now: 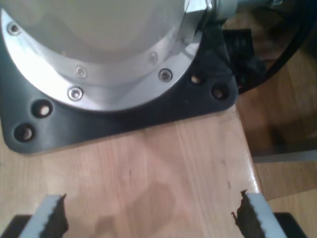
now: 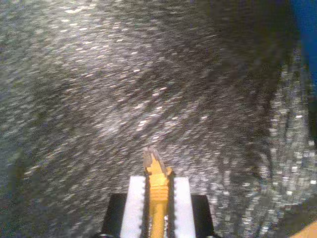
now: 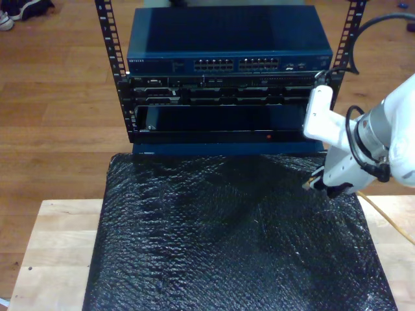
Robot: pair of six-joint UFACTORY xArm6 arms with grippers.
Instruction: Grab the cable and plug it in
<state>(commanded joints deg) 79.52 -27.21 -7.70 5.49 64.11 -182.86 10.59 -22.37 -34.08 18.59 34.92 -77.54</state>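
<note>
My second claw [image 2: 157,191] is clamping the cable [image 2: 157,198] just behind its plug [image 2: 151,156], hovering above the black mat [image 3: 227,240]. My first claw [image 1: 148,218] is hanging wide open and empty over the table [image 1: 163,163].

One cable [image 2: 157,186], one black mat [image 3: 227,240], apparently three rack units [image 3: 227,71].

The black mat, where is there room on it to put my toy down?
Most of the black mat is bare, from the rack at the back to the front edge. The wood table at the exterior view's left is bare too. It is crowded at the exterior view's right, where my second gripper holds the cable low over the mat.
</note>
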